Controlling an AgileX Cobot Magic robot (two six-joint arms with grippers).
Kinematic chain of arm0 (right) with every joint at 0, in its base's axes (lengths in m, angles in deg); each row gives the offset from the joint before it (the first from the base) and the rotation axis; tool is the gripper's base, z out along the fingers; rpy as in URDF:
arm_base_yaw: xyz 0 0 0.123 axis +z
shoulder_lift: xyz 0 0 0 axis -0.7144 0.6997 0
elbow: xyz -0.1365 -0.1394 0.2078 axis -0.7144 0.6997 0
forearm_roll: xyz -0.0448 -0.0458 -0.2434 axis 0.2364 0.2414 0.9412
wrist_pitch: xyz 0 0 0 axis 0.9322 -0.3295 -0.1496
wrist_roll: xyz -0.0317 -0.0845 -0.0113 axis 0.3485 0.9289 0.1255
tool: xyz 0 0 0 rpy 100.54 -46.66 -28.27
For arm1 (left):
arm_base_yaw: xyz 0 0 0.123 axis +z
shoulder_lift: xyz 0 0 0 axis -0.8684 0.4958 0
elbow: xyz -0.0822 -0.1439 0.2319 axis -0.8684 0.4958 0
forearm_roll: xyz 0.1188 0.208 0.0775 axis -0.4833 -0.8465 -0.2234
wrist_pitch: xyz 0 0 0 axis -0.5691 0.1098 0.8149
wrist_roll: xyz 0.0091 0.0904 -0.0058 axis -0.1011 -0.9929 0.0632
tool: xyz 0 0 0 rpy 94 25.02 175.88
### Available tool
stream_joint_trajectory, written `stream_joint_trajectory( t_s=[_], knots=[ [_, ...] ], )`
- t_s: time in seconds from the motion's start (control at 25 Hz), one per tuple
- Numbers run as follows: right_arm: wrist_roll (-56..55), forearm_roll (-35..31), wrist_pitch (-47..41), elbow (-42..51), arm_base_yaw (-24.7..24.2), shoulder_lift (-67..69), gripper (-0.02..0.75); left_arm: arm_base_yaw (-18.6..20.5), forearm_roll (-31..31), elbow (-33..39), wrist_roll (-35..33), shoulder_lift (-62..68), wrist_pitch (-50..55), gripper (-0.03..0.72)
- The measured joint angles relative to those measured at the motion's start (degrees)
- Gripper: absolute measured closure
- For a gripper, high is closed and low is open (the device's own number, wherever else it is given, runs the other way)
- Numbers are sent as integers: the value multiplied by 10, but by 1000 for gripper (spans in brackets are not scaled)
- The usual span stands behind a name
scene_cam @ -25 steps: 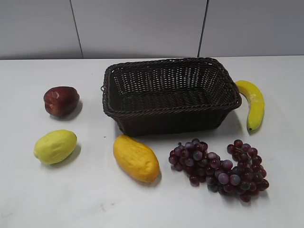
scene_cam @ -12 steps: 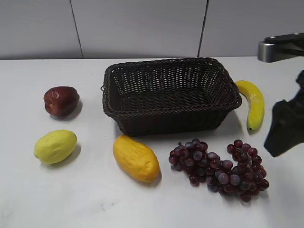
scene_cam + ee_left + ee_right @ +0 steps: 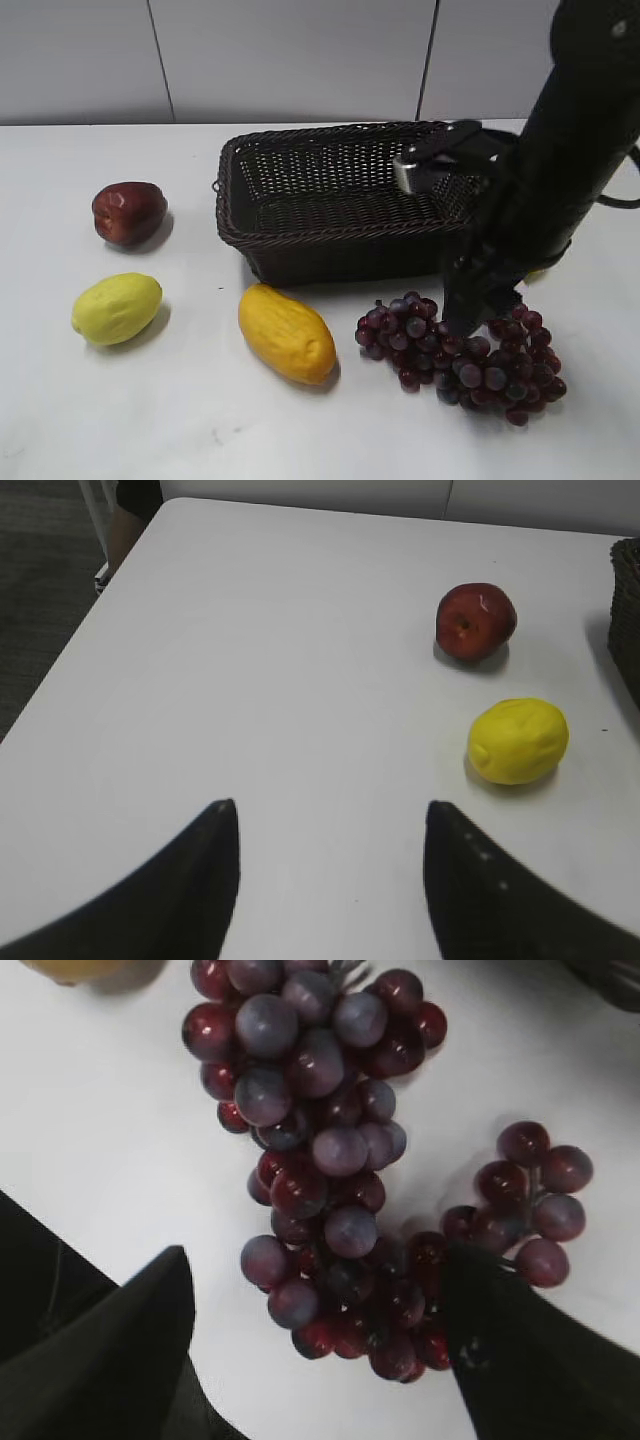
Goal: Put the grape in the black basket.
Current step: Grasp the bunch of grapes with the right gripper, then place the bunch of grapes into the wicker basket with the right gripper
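At the far left of the exterior view we see an apple (image 3: 128, 212) at about 9 o'clock on the white table (image 3: 180, 420), with a lemon (image 3: 116, 308) just below it toward 8 o'clock. Next comes a yellow mango (image 3: 286, 333) near 6 o'clock, lying in front of the basket (image 3: 300, 190), which sits at the centre. The grape (image 3: 460, 358) lies at 4 to 5 o'clock, on the table outside the basket; its long axis runs left to right, dipping slightly toward the right, with a smaller lobe curling up at the right end. The right gripper (image 3: 470, 318) hangs directly over the bunch. Only the right wrist view tells us its state: the fingers (image 3: 110, 1350) are spread wide, one on each side of the grape (image 3: 340, 1190), with the right one at the edge of the berries. Only the left wrist view shows the left gripper (image 3: 330, 880), also wide apart above bare table, with the apple (image 3: 475, 621) and lemon (image 3: 518, 740) at 1 to 2 o'clock. We can read no writing or labels anywhere.
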Motion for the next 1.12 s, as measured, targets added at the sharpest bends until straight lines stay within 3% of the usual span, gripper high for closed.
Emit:
stream_joint_trajectory(
  t_s=[0.2, 0.36, 0.44, 0.56, 0.64, 0.88, 1.12],
  knots=[
    [1, 3, 12, 0, 0, 76, 168, 0, 0, 0, 0, 0, 0, 136],
    [1, 6, 26, 0, 0, 118, 222, 0, 0, 0, 0, 0, 0, 136],
    [1, 6, 27, 0, 0, 129, 288, 0, 0, 0, 0, 0, 0, 136],
    [1, 6, 18, -3, 0, 130, 514, 0, 0, 0, 0, 0, 0, 136],
    [1, 6, 5, -4, 0, 125, 587, 0, 0, 0, 0, 0, 0, 136],
    [1, -2, -65, -3, 0, 58, 608, 0, 0, 0, 0, 0, 0, 136],
    [0, -3, -79, -23, 0, -92, 617, 0, 0, 0, 0, 0, 0, 136]
  ],
)
